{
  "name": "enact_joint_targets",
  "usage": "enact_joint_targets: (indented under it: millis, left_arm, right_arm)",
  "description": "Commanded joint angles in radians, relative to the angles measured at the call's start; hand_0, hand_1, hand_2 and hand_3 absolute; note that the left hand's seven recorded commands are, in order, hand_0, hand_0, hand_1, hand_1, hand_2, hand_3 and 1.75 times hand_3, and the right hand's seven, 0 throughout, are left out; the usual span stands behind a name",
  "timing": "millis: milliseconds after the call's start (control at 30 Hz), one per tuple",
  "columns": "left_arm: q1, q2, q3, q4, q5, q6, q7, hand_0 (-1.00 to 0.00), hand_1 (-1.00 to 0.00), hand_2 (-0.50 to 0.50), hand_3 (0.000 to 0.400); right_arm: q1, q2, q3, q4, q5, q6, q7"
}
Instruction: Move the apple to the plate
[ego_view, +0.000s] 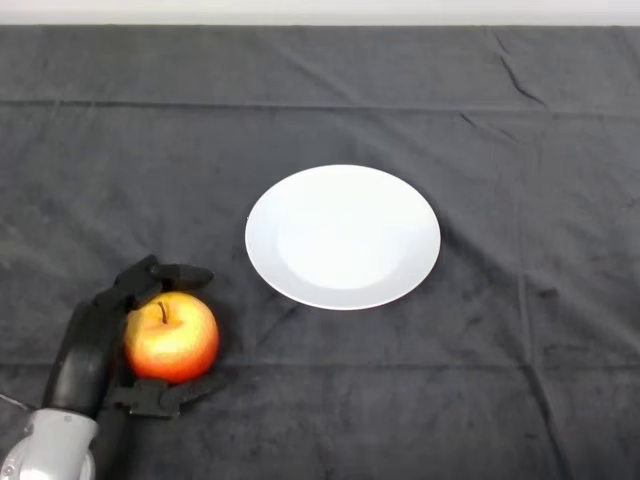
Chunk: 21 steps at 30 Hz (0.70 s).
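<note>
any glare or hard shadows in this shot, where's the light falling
Head view: light is soft and even, no hard shadows; the white plate shows only a faint darker edge along its lower rim; the apple carries a small pale highlight on top, with the left hand curled round it; the dark cloth shows creases, no glare.

Dark cloth (480, 400) lies bare to the right of the plate and along the top of the frame. Only standing item mid-frame: white plate (342, 236), low rim. Lower left, apple (172, 338) sits enclosed by left hand (95, 340), fingers curled behind and in front, seemingly touching. Open strip of cloth between apple and plate's lower-left edge.
</note>
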Motion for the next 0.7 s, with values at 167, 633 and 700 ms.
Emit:
enact_joint_targets:
  millis: [167, 633, 700]
  left_arm:
    - [-0.072, 0.045, 0.033, -0.032, -0.009, 0.026, 0.028, -1.0, -1.0, 0.0, 0.4]
    - [-0.197, -0.025, -0.027, 0.01, 0.039, 0.051, 0.121, -1.0, -1.0, 0.0, 0.4]
    - [-0.219, -0.03, -0.039, 0.025, 0.04, 0.052, 0.125, -1.0, -1.0, 0.0, 0.4]
  right_arm:
    - [-0.003, -0.009, -0.0024, -0.018, -0.003, 0.0, -0.0181]
    - [-0.003, -0.009, -0.0018, -0.018, -0.0024, 0.0, -0.0184]
    - [-0.003, -0.009, -0.0017, -0.018, -0.0023, 0.0, -0.0184]
